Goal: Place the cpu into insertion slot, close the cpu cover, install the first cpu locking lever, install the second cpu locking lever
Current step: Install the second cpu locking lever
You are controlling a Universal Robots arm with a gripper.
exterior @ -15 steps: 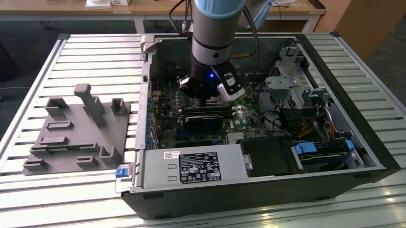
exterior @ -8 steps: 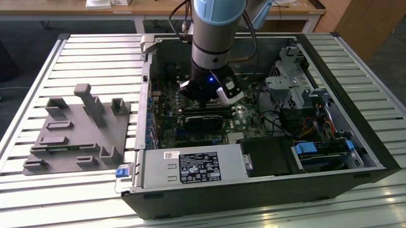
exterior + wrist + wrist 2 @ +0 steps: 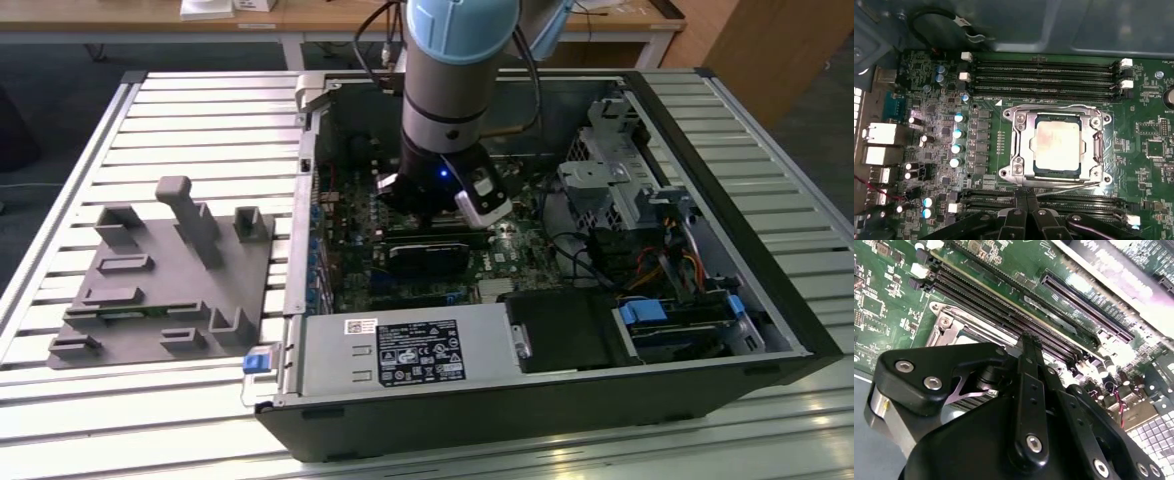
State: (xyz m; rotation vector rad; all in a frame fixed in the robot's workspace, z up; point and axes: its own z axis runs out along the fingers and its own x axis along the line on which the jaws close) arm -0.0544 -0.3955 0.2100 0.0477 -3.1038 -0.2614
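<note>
Silvery cpu cover [image 3: 1056, 145] down around cpu [image 3: 1057, 144], memory slots [image 3: 1044, 75] alongside, narrow empty hand [image 3: 1027, 216] just beside.

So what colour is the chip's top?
Pale silver-grey with a faint warm tint; the cpu shows best in the first wrist view.

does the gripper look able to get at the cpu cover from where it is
Probably yes: the gripper sits just beside the cpu cover, which lies over the cpu, and nothing stands between them in the first wrist view.

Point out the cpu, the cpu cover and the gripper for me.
cpu [image 3: 1056, 145]: first wrist view, middle of its pale metal face.
cpu cover [image 3: 1021, 145]: first wrist view, frame's side bar.
gripper [image 3: 1027, 212]: first wrist view, at the fingertips.
</note>
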